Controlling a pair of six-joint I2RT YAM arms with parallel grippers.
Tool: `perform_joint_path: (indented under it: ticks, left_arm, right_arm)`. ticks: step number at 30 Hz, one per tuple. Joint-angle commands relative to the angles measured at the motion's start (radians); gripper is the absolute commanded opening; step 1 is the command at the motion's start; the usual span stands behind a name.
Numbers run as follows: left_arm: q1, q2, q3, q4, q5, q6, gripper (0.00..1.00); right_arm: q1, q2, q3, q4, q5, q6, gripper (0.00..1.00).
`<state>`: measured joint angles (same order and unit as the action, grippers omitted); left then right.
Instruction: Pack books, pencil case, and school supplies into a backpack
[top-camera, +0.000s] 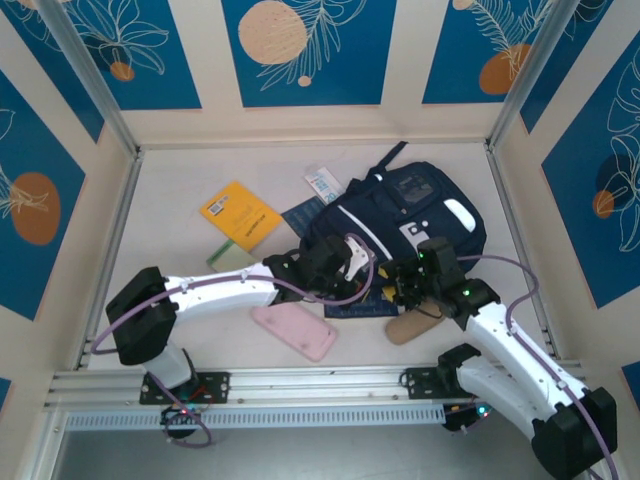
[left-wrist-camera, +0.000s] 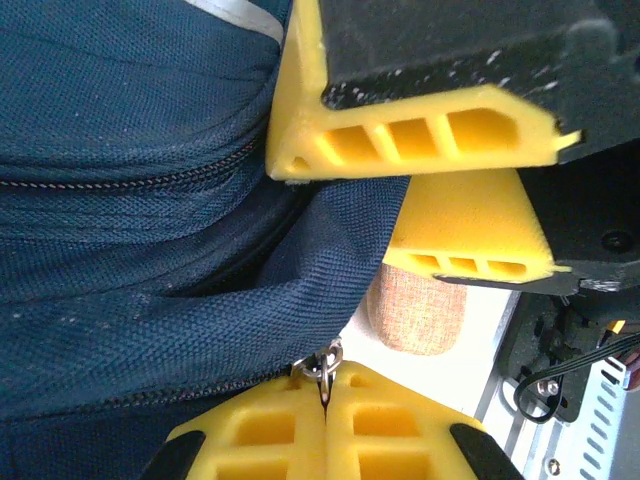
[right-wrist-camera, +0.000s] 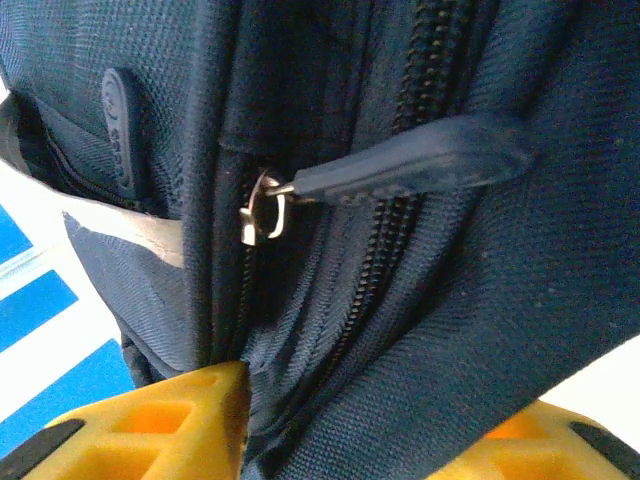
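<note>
The dark navy backpack (top-camera: 420, 205) lies at the back right of the table. At its near edge my left gripper (top-camera: 352, 262) is shut on a small metal zipper ring (left-wrist-camera: 325, 365), which is pinched between its yellow fingertips (left-wrist-camera: 270, 420). My right gripper (top-camera: 415, 282) is closing on a fold of backpack fabric (right-wrist-camera: 400, 330). A rubber zipper pull (right-wrist-camera: 410, 170) hangs above that fold. The yellow-orange book (top-camera: 240, 215) lies to the left. One navy book (top-camera: 303, 214) is tucked under the backpack's left side. Another navy book (top-camera: 360, 306) lies under the grippers. The red packet is out of view.
A pink pencil case (top-camera: 295, 331) lies near the front rail. A tan fabric pouch (top-camera: 414, 325) sits by the right arm. The pale green packet (top-camera: 228, 256) is beside the left arm. The blue-white packet (top-camera: 323, 183) is behind the backpack. Walls close in on three sides.
</note>
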<state>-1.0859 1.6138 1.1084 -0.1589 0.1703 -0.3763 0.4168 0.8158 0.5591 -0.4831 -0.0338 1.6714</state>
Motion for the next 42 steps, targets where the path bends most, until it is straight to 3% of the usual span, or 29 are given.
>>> perform_joint_path:
  ticks: [1, 5, 11, 24, 42]
  left_arm:
    - [-0.025, -0.034, 0.042, 0.041, 0.025, 0.012, 0.00]
    - [-0.025, -0.044, 0.060, -0.008, -0.021, 0.054, 0.00]
    - [-0.016, -0.046, 0.093, -0.104, -0.096, 0.105, 0.00]
    - [0.060, -0.092, 0.024, -0.142, -0.114, 0.125, 0.00]
    - [0.281, -0.058, 0.005, -0.153, -0.076, 0.121, 0.00]
  right_arm:
    - [-0.006, 0.020, -0.008, 0.028, 0.043, -0.027, 0.25]
    - [-0.002, 0.000, 0.001, -0.039, 0.096, -0.104, 0.00]
    - [-0.006, -0.028, 0.005, -0.101, 0.127, -0.217, 0.00]
    - [-0.011, -0.062, 0.041, -0.176, 0.149, -0.397, 0.00]
    - [-0.030, -0.095, 0.094, -0.250, 0.119, -0.629, 0.00]
